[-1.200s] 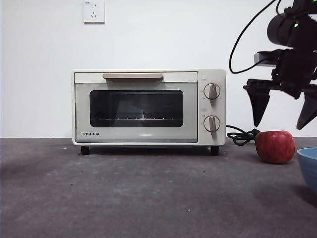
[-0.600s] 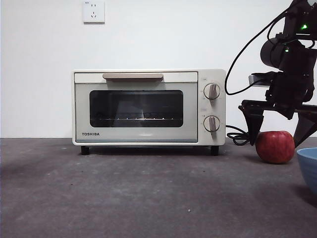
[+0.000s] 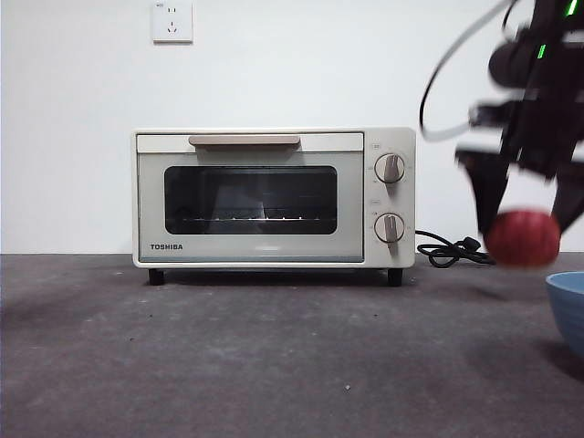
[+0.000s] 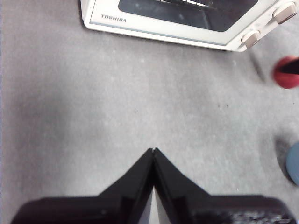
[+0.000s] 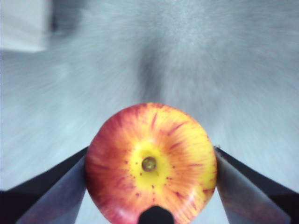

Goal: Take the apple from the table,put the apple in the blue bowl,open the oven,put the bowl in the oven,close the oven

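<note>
My right gripper (image 3: 525, 214) is shut on the dark red apple (image 3: 522, 238) and holds it off the table (image 3: 228, 356), to the right of the oven (image 3: 274, 196). In the right wrist view the apple (image 5: 150, 163) sits between the two jaws, its yellow dimpled top facing the camera. The blue bowl (image 3: 568, 310) shows only as a rim at the right edge, lower and nearer than the apple. The oven door is closed. My left gripper (image 4: 153, 151) is shut, with nothing in it, over bare table in front of the oven (image 4: 187, 18).
A black cord (image 3: 449, 251) lies on the table behind the apple, right of the oven. A wall socket (image 3: 172, 20) is on the white wall above. The left wrist view also catches the apple (image 4: 286, 72) and the bowl's edge (image 4: 294, 163).
The right gripper came down around the apple, closed on it and lifted it off the table, slightly to the right. The picture of it is blurred from motion. The oven and bowl stayed put.
</note>
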Tool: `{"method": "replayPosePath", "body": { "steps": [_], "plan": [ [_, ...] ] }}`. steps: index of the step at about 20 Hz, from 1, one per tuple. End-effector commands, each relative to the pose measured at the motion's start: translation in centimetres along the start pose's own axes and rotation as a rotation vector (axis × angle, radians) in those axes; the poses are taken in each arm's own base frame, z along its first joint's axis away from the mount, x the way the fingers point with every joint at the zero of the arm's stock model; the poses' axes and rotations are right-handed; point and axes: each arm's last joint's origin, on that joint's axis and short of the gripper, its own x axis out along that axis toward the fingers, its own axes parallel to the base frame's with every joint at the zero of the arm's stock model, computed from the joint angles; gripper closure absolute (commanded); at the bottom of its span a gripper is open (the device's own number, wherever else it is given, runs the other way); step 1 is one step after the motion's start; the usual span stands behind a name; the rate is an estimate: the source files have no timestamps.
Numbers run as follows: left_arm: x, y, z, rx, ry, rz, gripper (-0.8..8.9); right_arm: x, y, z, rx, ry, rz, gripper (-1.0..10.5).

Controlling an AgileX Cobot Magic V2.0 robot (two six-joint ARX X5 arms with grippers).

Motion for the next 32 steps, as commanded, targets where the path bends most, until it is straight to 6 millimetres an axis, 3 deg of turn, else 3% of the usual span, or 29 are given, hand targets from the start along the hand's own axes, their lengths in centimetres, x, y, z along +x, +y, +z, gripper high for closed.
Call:
{"method": "replayPosePath", "body": {
  "steps": [1,6,9,11,16,20,26,32],
  "plan": [
    [0.5,0.1,0.4,0.018,-0.004,-0.01,8.19,-4.2,0.9,-0.6,-0.013,-0.049,0.013,9.6],
    [2.6,0.5,1.8,0.022,-0.007,-0.09,8.19,-10.9,2.6,-4.1,-0.079,-0.084,0.059,9.6],
    [4.1,0.2,3.7,0.037,-0.009,-0.113,8.19,-13.2,3.1,-7.5,-0.106,-0.117,0.07,9.6],
    [4.9,-0.4,5.4,0.053,-0.007,-0.13,8.19,-13.8,2.9,-10.0,-0.09,-0.136,0.077,9.6],
    [7.3,-3.2,10.1,0.121,-0.011,-0.19,8.19,-12.2,2.4,-15.4,-0.043,-0.119,0.127,9.6],
    [10.1,-4.9,12.6,0.187,0.002,-0.223,8.19,-9.3,2.2,-17.6,0.002,-0.054,0.175,9.5],
    [14.3,-5.5,14.4,0.198,0.02,-0.245,8.19,-6.7,2.1,-18.7,0.052,-0.026,0.174,9.5],
    [17.0,-5.0,14.9,0.143,-0.028,-0.259,8.19,-6.3,2.0,-18.7,0.072,-0.032,0.167,9.5]
  ]
}}
